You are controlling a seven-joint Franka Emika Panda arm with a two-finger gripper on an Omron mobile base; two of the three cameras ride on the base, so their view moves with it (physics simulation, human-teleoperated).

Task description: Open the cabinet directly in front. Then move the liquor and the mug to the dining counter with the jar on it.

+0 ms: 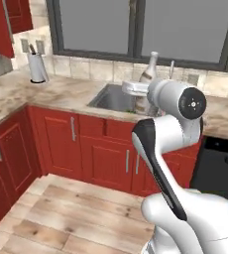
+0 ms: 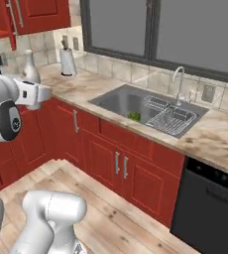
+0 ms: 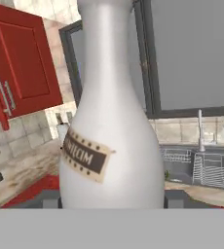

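liquor (image 3: 111,121) pinched upright in our gripper (image 3: 111,198) | hand view gives us its tan label | left base: gripper hides its middle

A shiny steel sink (image 2: 128,104) sits in the brown stone counter (image 2: 220,136). Something small and green (image 2: 134,116) lies in the sink. A wire dish rack (image 2: 173,119) rests in its right half. A curved silver tap (image 2: 178,82) stands behind it, under a big grey window (image 2: 185,30). Far to the left, a white paper towel roll (image 2: 67,61) stands upright on the counter. A black dishwasher (image 2: 207,208) sits to the right of the red doors with short metal handles (image 2: 120,165). The floor (image 1: 71,213) is pale wood planks.
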